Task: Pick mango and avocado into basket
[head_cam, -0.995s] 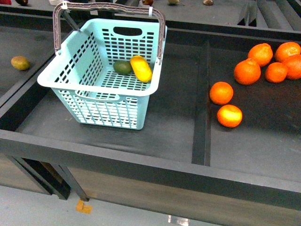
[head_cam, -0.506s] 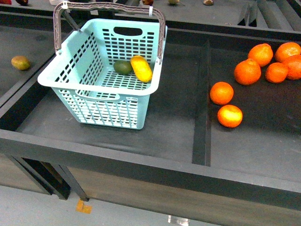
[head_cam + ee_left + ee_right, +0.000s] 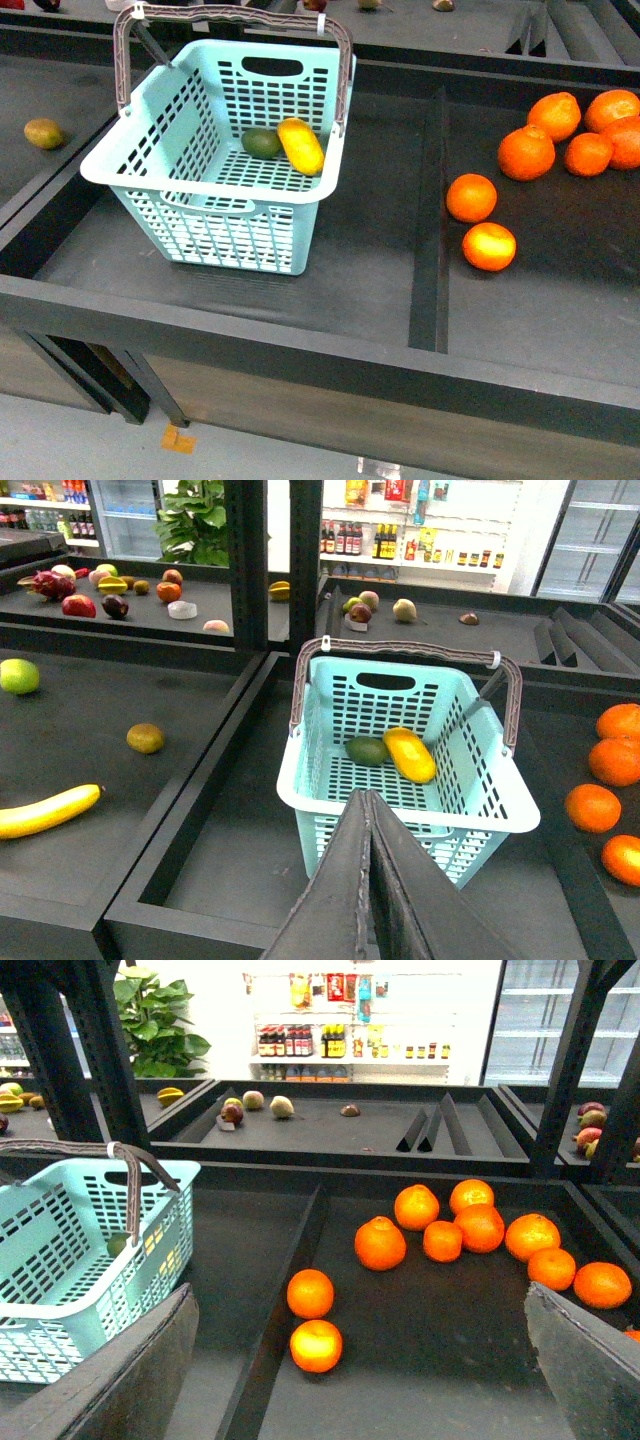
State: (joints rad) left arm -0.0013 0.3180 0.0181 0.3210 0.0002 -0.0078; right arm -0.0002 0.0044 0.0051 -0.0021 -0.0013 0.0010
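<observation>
Basket: light turquoise plastic shopping basket (image 3: 205,190) with slotted walls and brown ribbed handles, standing in the middle black display bin (image 3: 340,270), toward that bin's left and rear edges.
Mango: all-yellow elongated mango (image 3: 300,146) lying on the basket floor near the right wall, touching or just beside the avocado.
Avocado: dark green egg-shaped avocado (image 3: 261,143) on the basket floor, left of the mango, near the rear wall.
Open room: the middle bin's floor is bare from the basket's right wall to the raised black divider (image 3: 430,220); a bare strip also lies between the basket and the bin's front rim.
Right bin: round oranges (image 3: 527,152) clustered at the rear right corner, two more close to the divider, the front part bare.
Left bin: small brownish-green oval fruit (image 3: 43,133) alone near its right edge; the left wrist view adds a yellow banana (image 3: 48,811).
Left gripper (image 3: 368,810): dark fingers pressed together to a point, holding nothing, well clear of the basket.
Right gripper (image 3: 360,1360): fingers spread wide to the view's edges, nothing between them.
Writing: bottles and packets on far shelves (image 3: 350,1040), labels too small to read.
</observation>
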